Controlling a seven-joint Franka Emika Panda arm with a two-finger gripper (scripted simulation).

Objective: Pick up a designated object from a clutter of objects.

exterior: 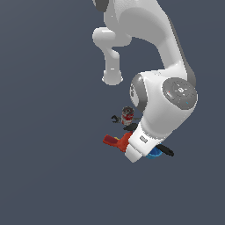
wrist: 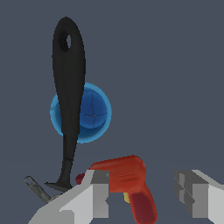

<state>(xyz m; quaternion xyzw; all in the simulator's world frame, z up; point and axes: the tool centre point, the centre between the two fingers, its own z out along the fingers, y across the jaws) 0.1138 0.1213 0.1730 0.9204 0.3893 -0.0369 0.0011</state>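
In the wrist view the tool [wrist: 143, 194] is hanging open and empty over the drill [wrist: 124, 179], not the cup [wrist: 92, 114]. The cup is sitting just beyond on the worktop [wrist: 175, 65], with the spatula [wrist: 68, 87] lying across its rim.

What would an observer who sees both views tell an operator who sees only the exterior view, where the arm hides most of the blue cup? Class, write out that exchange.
Observer: The wrist view shows the blue cup nearly whole, its open side facing the camera, apart from the gripper.
Operator: Is anything over it?
Observer: The black spatula crosses one side of it; I cannot tell whether they touch.
Operator: Is the gripper open?
Observer: Yes, open and empty; the red drill shows beyond the gap, not gripped.
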